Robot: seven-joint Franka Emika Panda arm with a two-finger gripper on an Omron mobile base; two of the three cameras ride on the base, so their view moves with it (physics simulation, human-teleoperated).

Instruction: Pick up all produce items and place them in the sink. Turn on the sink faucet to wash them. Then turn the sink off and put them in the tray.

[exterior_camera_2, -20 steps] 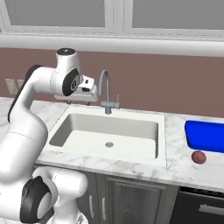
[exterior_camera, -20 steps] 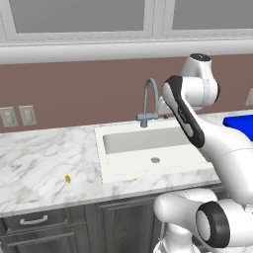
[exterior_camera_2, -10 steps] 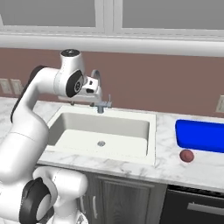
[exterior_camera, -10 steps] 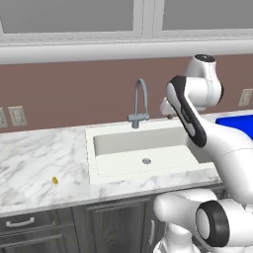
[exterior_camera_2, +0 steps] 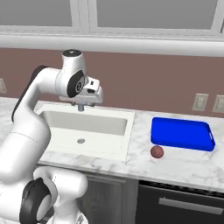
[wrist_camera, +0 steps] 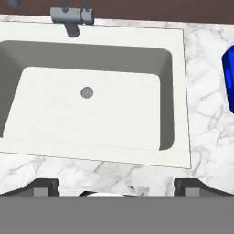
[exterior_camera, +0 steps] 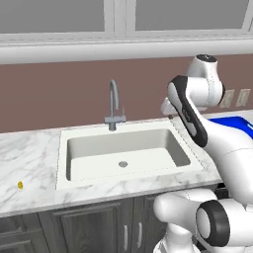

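Observation:
The off-white sink (exterior_camera: 79, 179) lies in the marble counter, its drain (wrist_camera: 87, 93) bare and the basin holding nothing. Behind the basin stands the grey sink faucet (exterior_camera: 113, 106), whose base also appears at the top of the hand view (wrist_camera: 71, 18). A small dark red produce item (exterior_camera_2: 157, 152) rests on the counter just in front of the blue tray (exterior_camera_2: 181, 133). My gripper (wrist_camera: 118, 186) hovers high over the sink's front edge, open and holding nothing. In the right base view the hand (exterior_camera_2: 89, 92) hides most of the faucet.
A tiny yellow object (exterior_camera: 20, 185) lies on the counter left of the sink. Wall outlets (exterior_camera_2: 201, 102) sit above the tray. Dark cabinets and a dishwasher front (exterior_camera_2: 183, 203) run below the counter. The tray's corner (wrist_camera: 228, 77) shows at the hand view's right edge.
The whole scene has slid left in both base views, so the base has driven right. The tray and red item now sit further into the right base view. The gripper stays open.

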